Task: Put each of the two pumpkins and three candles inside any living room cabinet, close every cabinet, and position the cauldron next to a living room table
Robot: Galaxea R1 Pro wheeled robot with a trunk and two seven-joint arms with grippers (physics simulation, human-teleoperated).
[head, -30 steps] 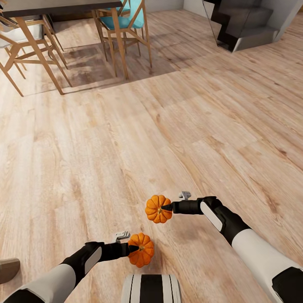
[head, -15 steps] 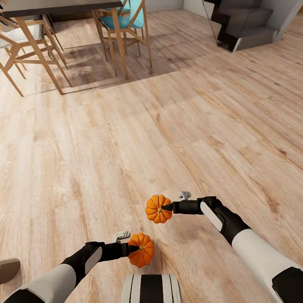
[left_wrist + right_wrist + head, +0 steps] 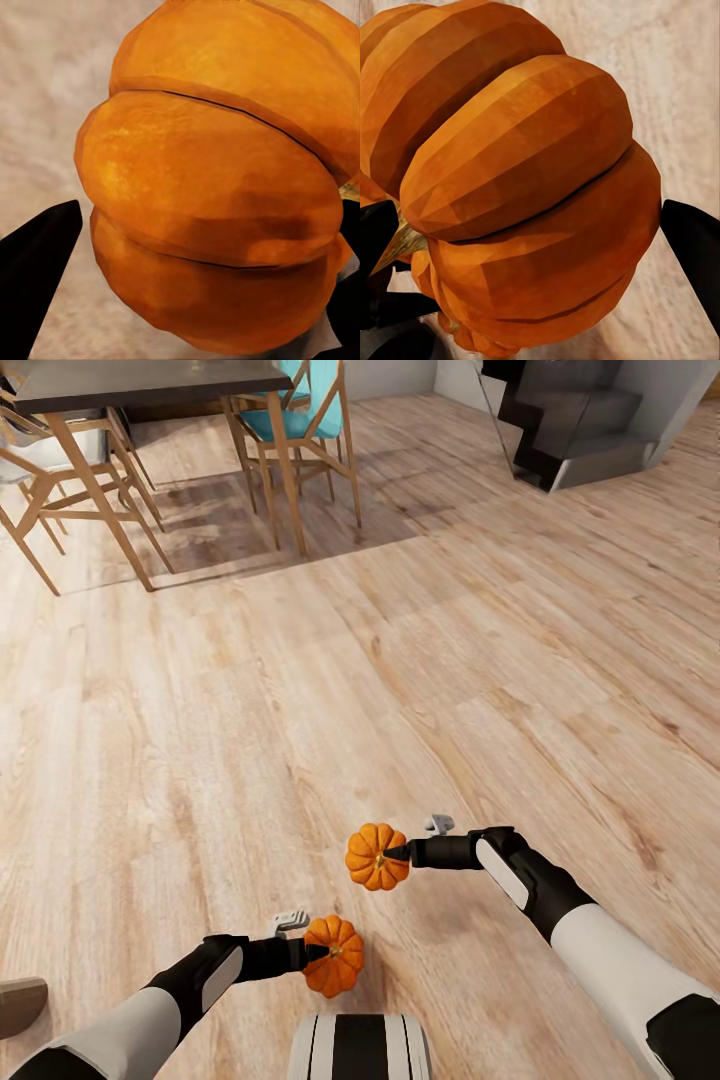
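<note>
I carry two orange ribbed pumpkins above a pale wooden floor. My left gripper (image 3: 322, 952) is shut on one pumpkin (image 3: 336, 957) low in the head view, just in front of my trunk. My right gripper (image 3: 398, 853) is shut on the other pumpkin (image 3: 374, 857), a little farther out and to the right. Up close, the left wrist view has the left pumpkin (image 3: 217, 187) between dark fingers (image 3: 34, 259). In the right wrist view the right pumpkin (image 3: 517, 180) sits between black fingers (image 3: 694, 247), its stem beside one of them. The candles, cabinet, cauldron and coffee table are out of view.
A dining table (image 3: 150, 378) with wooden chairs, one with a teal seat (image 3: 290, 420), stands at the far left. A dark staircase (image 3: 570, 420) rises at the far right. Open wooden floor (image 3: 400, 660) lies between. A brown object (image 3: 20, 1000) pokes in at the lower left edge.
The whole view has shifted slightly, so the camera has moved a little. Both grippers still hold their pumpkins as before.
</note>
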